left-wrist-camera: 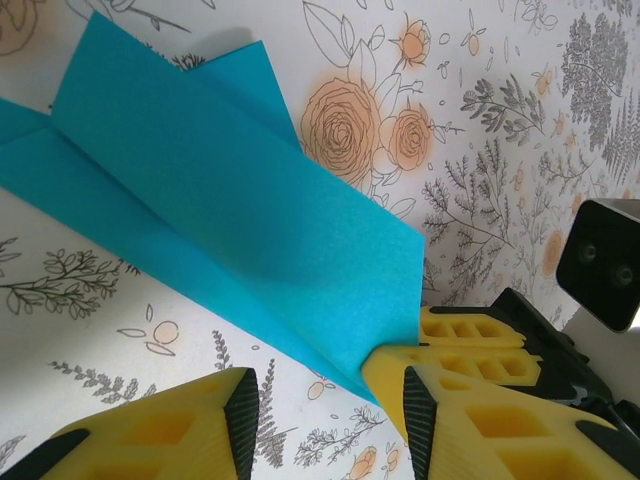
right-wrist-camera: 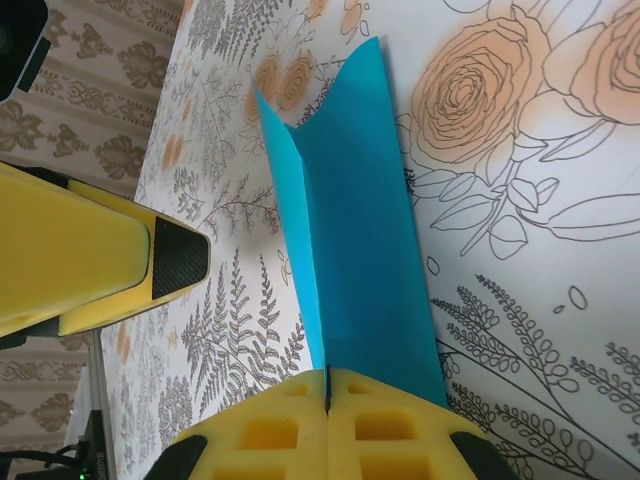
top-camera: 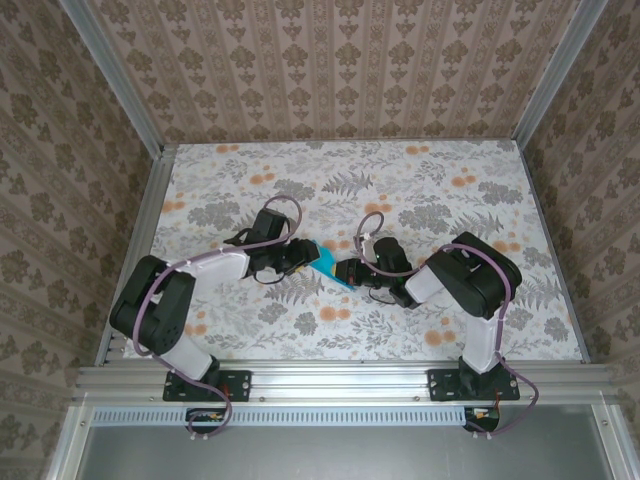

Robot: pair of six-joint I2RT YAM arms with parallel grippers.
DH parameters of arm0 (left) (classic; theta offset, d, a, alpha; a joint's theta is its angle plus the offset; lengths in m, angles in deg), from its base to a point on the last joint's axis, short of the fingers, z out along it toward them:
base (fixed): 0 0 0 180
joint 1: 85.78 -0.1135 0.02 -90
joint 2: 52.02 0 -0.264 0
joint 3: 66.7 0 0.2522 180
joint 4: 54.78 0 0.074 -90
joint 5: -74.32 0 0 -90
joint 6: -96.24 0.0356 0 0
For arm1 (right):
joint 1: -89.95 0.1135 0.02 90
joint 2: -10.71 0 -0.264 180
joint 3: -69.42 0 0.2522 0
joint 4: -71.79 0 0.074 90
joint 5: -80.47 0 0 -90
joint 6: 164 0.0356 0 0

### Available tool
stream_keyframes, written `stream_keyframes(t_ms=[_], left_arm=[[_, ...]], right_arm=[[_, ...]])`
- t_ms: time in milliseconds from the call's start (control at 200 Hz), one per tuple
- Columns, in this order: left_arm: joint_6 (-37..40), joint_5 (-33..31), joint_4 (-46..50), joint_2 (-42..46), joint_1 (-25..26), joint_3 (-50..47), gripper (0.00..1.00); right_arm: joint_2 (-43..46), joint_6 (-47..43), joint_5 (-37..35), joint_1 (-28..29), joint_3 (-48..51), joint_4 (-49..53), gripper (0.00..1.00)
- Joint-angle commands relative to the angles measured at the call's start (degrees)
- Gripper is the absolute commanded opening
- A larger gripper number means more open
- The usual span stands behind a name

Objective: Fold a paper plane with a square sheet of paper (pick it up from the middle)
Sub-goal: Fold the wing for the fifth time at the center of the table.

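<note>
The square sheet of paper (top-camera: 326, 264) is turquoise-blue and folded along a central crease into a long narrow shape with two flaps spread. It lies low over the middle of the table, between my two grippers. My right gripper (right-wrist-camera: 328, 398) is shut on the crease at one end of the paper (right-wrist-camera: 352, 220). My left gripper (left-wrist-camera: 325, 412) is open just beside that same end of the paper (left-wrist-camera: 230, 200), with nothing between its pads. Its right fingertip is clear of the right gripper (left-wrist-camera: 455, 338). One left finger (right-wrist-camera: 110, 262) stands to the left of the paper.
The floral table (top-camera: 420, 190) is walled on three sides by patterned panels, with aluminium rails at the edges (top-camera: 150, 230). Both arms reach in toward the centre from the near edge, their wrists almost touching.
</note>
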Motion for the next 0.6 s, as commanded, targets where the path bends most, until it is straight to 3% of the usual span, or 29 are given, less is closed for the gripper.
stream_keyframes(t_ms=[0, 595], left_arm=[[2.06, 0.52, -1.88, -1.28, 0.29, 2.25, 0.44], [2.84, 2.12, -6.07, -3.50, 0.56, 2.13, 0.42]], right_arm=[[-1.12, 3.62, 1.83, -0.50, 0.56, -2.36, 0.03], [-4.12, 12.19, 6.13, -1.03, -0.58, -5.90, 0.03]])
